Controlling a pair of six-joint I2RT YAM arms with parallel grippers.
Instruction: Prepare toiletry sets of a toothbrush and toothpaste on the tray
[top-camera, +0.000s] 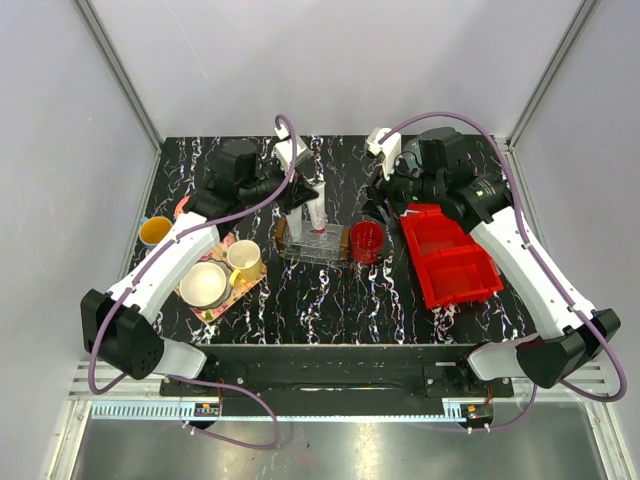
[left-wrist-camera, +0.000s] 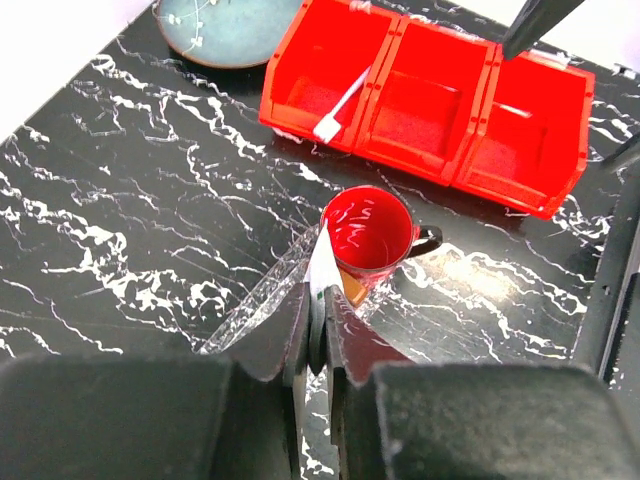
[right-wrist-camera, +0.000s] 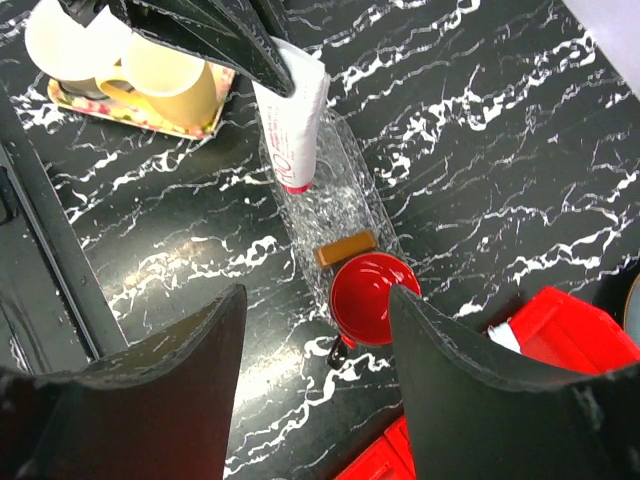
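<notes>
At centre of the top view, the left gripper (left-wrist-camera: 318, 312) pinches a small white squeeze toothpaste tube (right-wrist-camera: 293, 120) upright over the clear ribbed plastic tray (right-wrist-camera: 362, 195). The slim pale toothbrush (left-wrist-camera: 340, 103) lies in the red compartment bin (left-wrist-camera: 520, 130), upper frame. The right gripper (right-wrist-camera: 318, 300) has its fingers spread and empty.

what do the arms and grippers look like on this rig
The left arm and right arm match, with smooth white curved link shells between chunky black joints and black bases. A purple cable loops loosely along each arm. A small white module sits at each wrist. The left gripper and right gripper have matte black, wedge-shaped fingers. No markings are legible.
</notes>
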